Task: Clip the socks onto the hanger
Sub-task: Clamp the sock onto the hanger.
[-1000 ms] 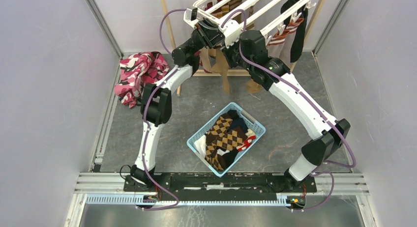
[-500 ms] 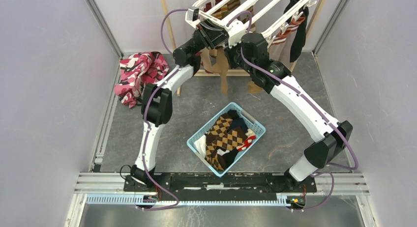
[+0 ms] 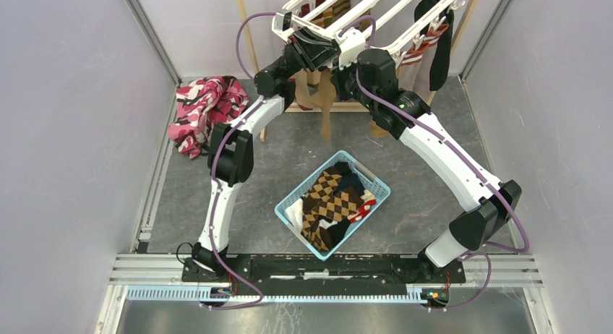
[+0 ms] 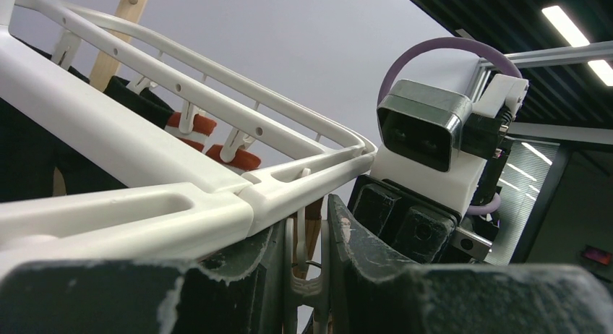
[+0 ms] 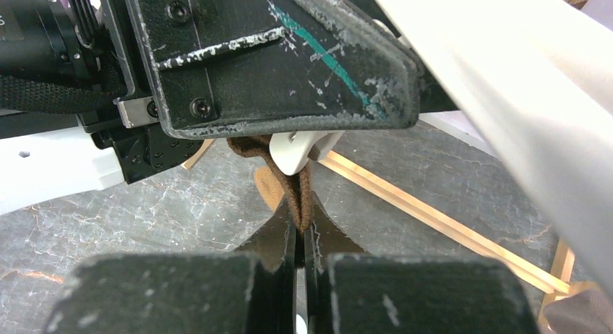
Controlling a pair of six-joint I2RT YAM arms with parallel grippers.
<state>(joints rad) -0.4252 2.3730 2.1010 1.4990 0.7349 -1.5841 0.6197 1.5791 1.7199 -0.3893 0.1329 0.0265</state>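
Observation:
The white hanger (image 3: 376, 12) hangs at the back, with striped and black socks (image 3: 432, 41) clipped on its right side. My left gripper (image 3: 320, 53) is up at the hanger's near corner, shut on a dangling white clip (image 4: 309, 265) under the bars (image 4: 181, 84). My right gripper (image 3: 345, 65) is right beside it, shut on the top edge of a brown-tan sock (image 5: 298, 193), which reaches up into the white clip (image 5: 300, 150). The sock hangs down below both grippers (image 3: 325, 106). More socks, some argyle (image 3: 329, 204), lie in the basket.
A light blue mesh basket (image 3: 376, 183) stands mid-floor. A pink, red and black cloth (image 3: 206, 106) lies at the left wall. A thin wooden frame (image 5: 434, 218) stands under the hanger. Grey walls close in left and right.
The right arm has only turned slightly at the hanger's corner. The hanging sock has shifted a little left. Both grippers stay shut.

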